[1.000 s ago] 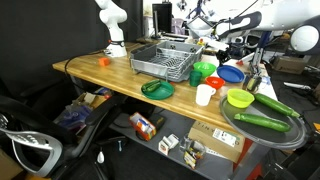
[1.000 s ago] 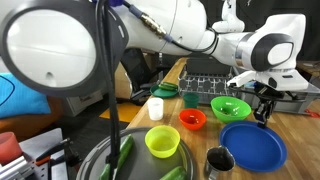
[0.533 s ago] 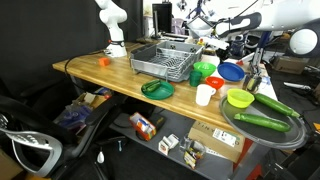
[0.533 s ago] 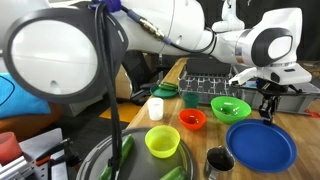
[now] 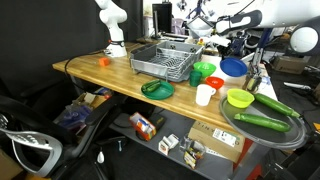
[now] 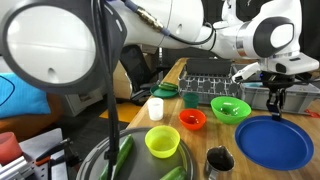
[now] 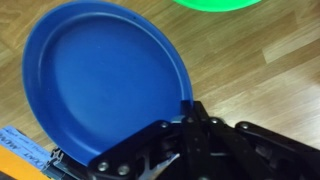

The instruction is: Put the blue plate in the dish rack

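Your tool (image 6: 274, 109) is clamped on the rim of the blue plate (image 6: 272, 141), holding it tilted over the wooden surface (image 5: 88, 69), near the dish rack (image 5: 165, 60).

Blue plate (image 6: 272, 140): round, shallow, plain bright blue, face up, smooth and bare inside. In the wrist view the blue plate (image 7: 105, 80) fills the frame from 9 to 12 o'clock. Dish rack (image 5: 165, 60): rectangular grey wire, standing level, well apart at 9 o'clock from the blue plate (image 5: 232, 67).
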Robot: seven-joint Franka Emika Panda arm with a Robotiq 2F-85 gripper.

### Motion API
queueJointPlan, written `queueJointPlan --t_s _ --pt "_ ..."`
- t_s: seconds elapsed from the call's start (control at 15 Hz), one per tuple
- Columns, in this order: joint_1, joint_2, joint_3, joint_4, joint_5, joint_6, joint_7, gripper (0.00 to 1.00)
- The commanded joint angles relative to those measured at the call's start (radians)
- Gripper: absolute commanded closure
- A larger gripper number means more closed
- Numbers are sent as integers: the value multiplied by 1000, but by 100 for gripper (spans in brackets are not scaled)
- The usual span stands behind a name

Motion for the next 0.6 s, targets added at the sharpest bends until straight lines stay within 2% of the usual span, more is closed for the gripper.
queueJointPlan --t_s 0.0,0.53 --pt "21 -31 -21 -26 -30 11 -33 99" --pt "37 -68 -23 -27 -49 17 -63 99"
